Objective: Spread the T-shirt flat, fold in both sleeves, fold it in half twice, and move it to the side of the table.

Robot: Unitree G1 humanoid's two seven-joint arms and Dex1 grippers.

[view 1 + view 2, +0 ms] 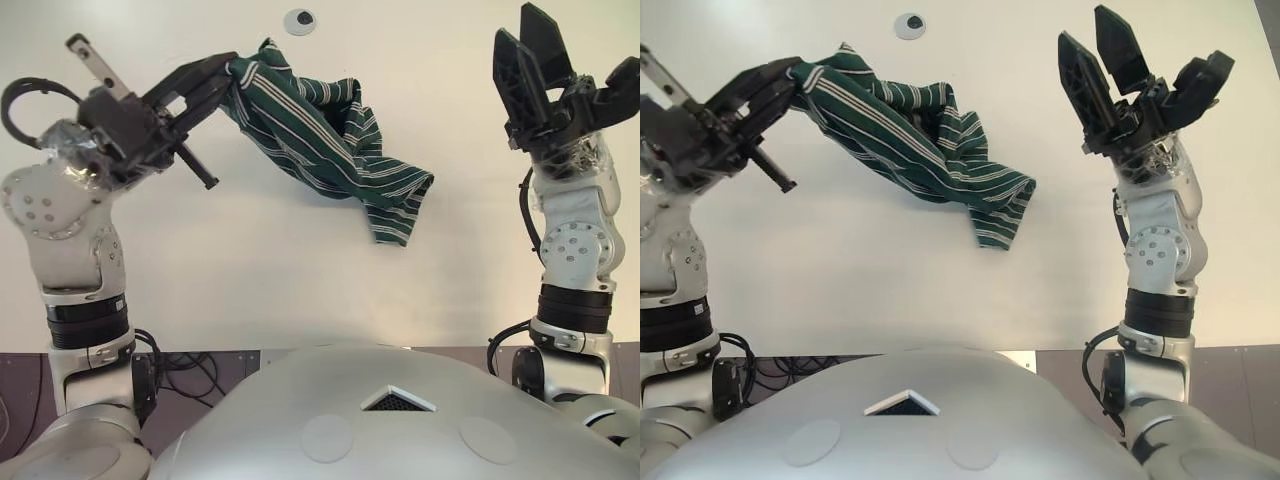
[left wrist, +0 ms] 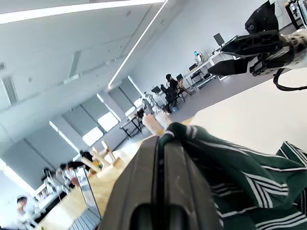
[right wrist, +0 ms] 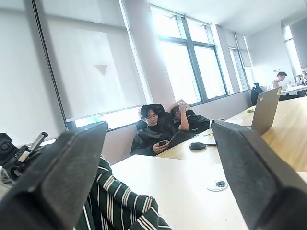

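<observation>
While my left gripper clamps the green-striped cloth T-shirt, perhaps by its hem, my empty, wide-open right gripper should grab its trailing corner.

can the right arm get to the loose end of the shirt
Probably yes. The right gripper is empty, jaws open, and only bare table lies between it and the loose end of the shirt; the left gripper holds the other end.

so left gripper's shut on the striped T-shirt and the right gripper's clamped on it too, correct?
Not quite. The left gripper is shut on the T-shirt, but the right gripper is open and clear of it, raised off to the side. The left eye view shows this.
</observation>
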